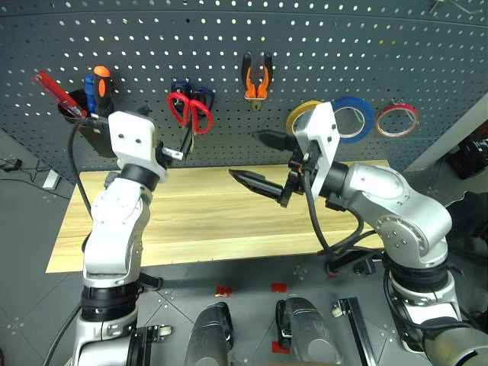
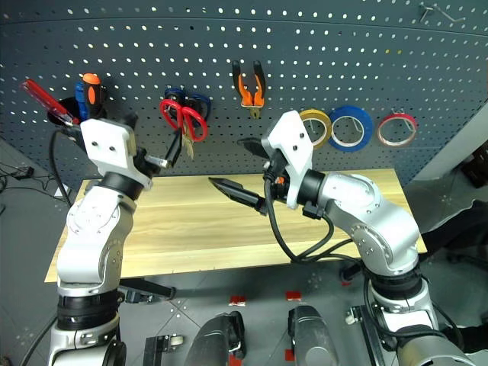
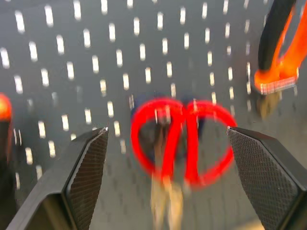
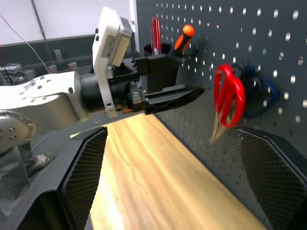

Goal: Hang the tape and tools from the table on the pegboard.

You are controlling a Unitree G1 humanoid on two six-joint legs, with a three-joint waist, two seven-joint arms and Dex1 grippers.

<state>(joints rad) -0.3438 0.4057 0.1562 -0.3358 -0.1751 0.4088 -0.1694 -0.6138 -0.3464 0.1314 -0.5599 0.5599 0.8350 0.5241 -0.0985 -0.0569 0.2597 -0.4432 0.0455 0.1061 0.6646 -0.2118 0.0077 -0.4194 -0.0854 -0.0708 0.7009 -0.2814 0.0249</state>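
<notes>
Seemingly everything the task names is already up on the pegboard (image 1: pixel 320 46): the red-handled scissors (image 1: pixel 191 110) hang from a hook beside a blue-handled pair, the pliers (image 1: pixel 257 76) hang further along, the red screwdriver (image 1: pixel 55 93) stands in a black holder with the orange one, and the yellow tape (image 2: pixel 315 126) sits on a peg next to the blue roll (image 2: pixel 350 127) and the red roll (image 2: pixel 397 130). The left hand (image 3: pixel 165 182) hovers just in front of the scissors with its fingers spread wide apart and nothing between them; the right hand (image 1: pixel 263 162) is likewise wide open and empty, held over the bare worktop (image 1: pixel 213 221). The main risk now lies in that closeness: a careless sweep of the left fingers could catch the scissor loops and lift them off the hook, dropping them onto the worktop.
</notes>
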